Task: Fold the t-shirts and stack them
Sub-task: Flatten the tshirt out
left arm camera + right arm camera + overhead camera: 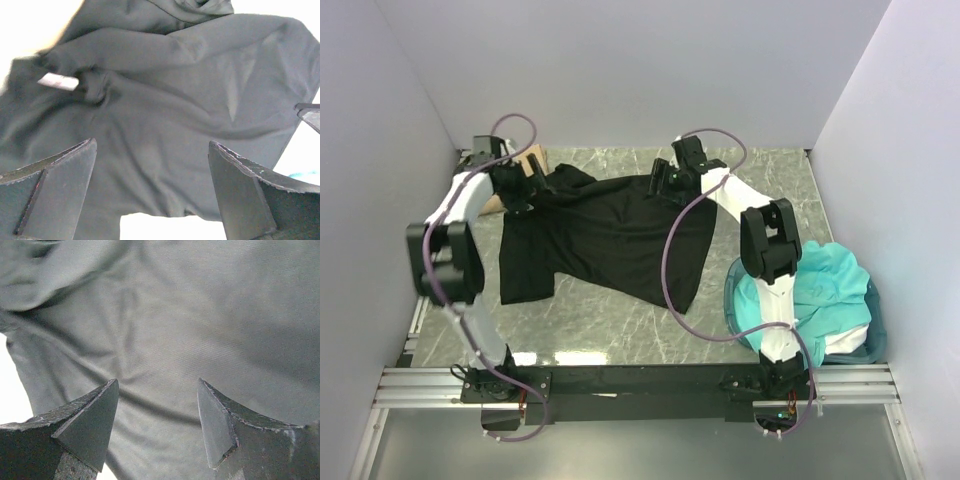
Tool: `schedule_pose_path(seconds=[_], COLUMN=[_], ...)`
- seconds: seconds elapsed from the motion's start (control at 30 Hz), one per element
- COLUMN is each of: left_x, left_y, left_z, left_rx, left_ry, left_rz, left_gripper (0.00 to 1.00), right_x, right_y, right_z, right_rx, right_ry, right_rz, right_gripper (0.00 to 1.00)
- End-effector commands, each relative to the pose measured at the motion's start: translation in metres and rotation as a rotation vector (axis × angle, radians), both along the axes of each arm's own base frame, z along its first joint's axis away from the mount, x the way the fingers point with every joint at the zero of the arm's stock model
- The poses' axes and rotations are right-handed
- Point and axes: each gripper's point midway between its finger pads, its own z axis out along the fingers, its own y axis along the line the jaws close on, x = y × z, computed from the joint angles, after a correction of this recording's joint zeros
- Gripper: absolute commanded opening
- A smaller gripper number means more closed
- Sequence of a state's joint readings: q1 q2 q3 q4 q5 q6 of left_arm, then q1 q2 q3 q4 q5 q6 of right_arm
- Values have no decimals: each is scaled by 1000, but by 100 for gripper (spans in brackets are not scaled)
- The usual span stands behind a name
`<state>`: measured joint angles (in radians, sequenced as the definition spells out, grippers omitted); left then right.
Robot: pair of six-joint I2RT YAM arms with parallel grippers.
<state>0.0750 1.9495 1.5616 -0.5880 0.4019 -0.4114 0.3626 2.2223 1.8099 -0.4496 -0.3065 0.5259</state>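
No writing, brand, number or sign can be read in any view. The only candidate is a small white tag (pixel 59 81) on the black t-shirt (pixel 165 115), seen from the left wrist; it is washed out, with no legible print.

Tan shirt (pixel 534 157) mostly behind left arm (pixel 460 195)

bare table (pixel 620 335) lies open at six o'clock of the black shirt (pixel 610 235); the tub (pixel 732 296) blocks four o'clock.
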Motion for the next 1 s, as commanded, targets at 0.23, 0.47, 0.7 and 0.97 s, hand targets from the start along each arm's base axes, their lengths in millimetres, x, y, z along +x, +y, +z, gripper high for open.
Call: schedule_pose_path(seconds=[0.23, 0.47, 0.7, 0.97], left_x=[-108, -182, -210, -225], left_y=[82, 120, 115, 112], left_z=[29, 18, -14, -51], left_rx=[131, 207, 99, 70], left_ry=[-28, 10, 89, 176], left_rz=[425, 637, 765, 853], left_gripper=[99, 99, 92, 75], right_x=[-52, -115, -148, -156], right_y=[17, -25, -68, -90], right_z=[110, 111, 112, 102], right_rx=[86, 63, -44, -1], right_ry=[-210, -190, -195, -171], right_rz=[73, -29, -82, -105], right_gripper=[70, 70, 71, 71])
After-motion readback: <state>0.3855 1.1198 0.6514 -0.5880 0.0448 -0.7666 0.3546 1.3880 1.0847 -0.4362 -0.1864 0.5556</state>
